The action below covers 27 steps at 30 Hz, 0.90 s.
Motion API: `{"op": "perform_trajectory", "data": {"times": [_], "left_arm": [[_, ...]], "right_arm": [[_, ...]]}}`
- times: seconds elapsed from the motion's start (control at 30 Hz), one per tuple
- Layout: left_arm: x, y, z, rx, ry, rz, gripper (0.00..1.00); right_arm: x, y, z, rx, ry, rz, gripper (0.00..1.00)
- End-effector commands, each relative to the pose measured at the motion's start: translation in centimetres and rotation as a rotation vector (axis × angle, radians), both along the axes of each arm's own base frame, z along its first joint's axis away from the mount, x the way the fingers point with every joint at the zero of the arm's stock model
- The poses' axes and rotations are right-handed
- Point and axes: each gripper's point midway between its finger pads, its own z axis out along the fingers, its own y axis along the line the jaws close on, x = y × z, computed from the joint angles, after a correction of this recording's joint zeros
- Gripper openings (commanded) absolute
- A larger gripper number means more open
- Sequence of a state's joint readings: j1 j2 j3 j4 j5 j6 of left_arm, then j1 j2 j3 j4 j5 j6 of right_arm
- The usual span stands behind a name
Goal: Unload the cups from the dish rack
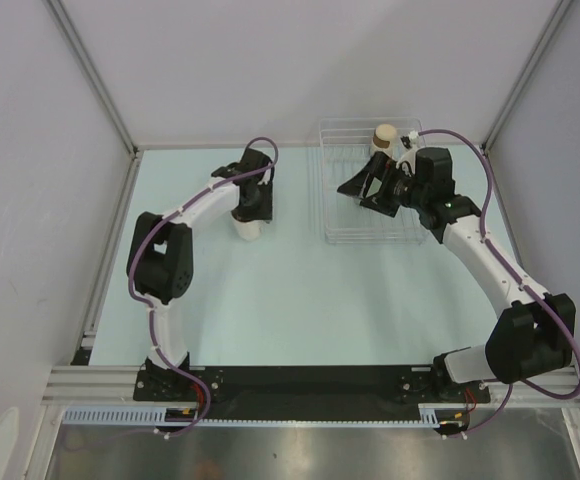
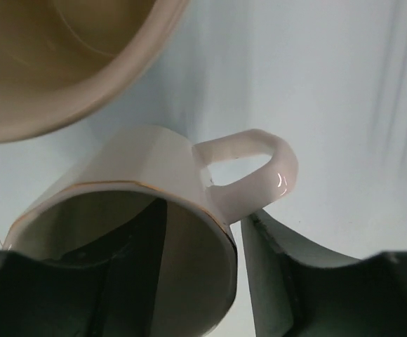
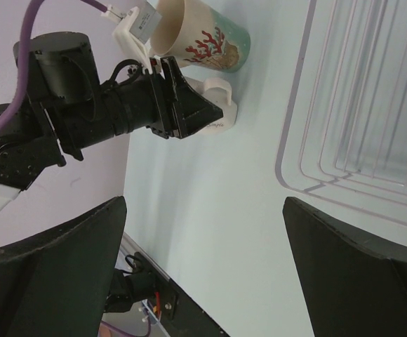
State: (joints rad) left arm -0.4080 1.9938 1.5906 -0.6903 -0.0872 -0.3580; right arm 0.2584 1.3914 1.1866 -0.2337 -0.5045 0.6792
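Observation:
A white handled cup (image 2: 154, 168) with a thin gold rim stands on the table. My left gripper (image 2: 200, 235) straddles its wall by the handle, one finger inside and one outside, with a sliver of table showing between the outer finger (image 2: 274, 274) and the cup. A cream cup (image 3: 203, 35) with red coral print and a green base stands right beside it. The white wire dish rack (image 1: 332, 215) holds a tan brown-topped cup (image 1: 383, 137) at its far side. My right gripper (image 1: 360, 192) hovers over the rack, wide open and empty.
The enclosure's pale walls and metal frame posts (image 1: 95, 85) close in the table on three sides. The black base rail (image 1: 300, 385) runs along the near edge. The left arm's purple cable (image 3: 28, 42) loops above its wrist.

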Motion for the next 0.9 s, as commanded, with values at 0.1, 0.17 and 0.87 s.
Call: {"op": "perform_trajectory", "data": {"times": [0.1,0.17,0.87], "left_arm": [[0.7,-1.0,6.2,-0.002,-0.133,-0.006,0.57],[0.8,-0.9,6.9,-0.005,-0.147,-0.006,0.58],[-5.0,-0.7,28.9,-0.217,-0.654,-0.010,0.71]], "right_arm": [[-0.7,0.5,1.9,0.023,-0.064,0.021,1.00],[-0.8,0.4,1.8,0.026,-0.063,0.018,1.00],[4.0,-7.2,-0.8,-0.576,-0.078,-0.328,1.00]]}}
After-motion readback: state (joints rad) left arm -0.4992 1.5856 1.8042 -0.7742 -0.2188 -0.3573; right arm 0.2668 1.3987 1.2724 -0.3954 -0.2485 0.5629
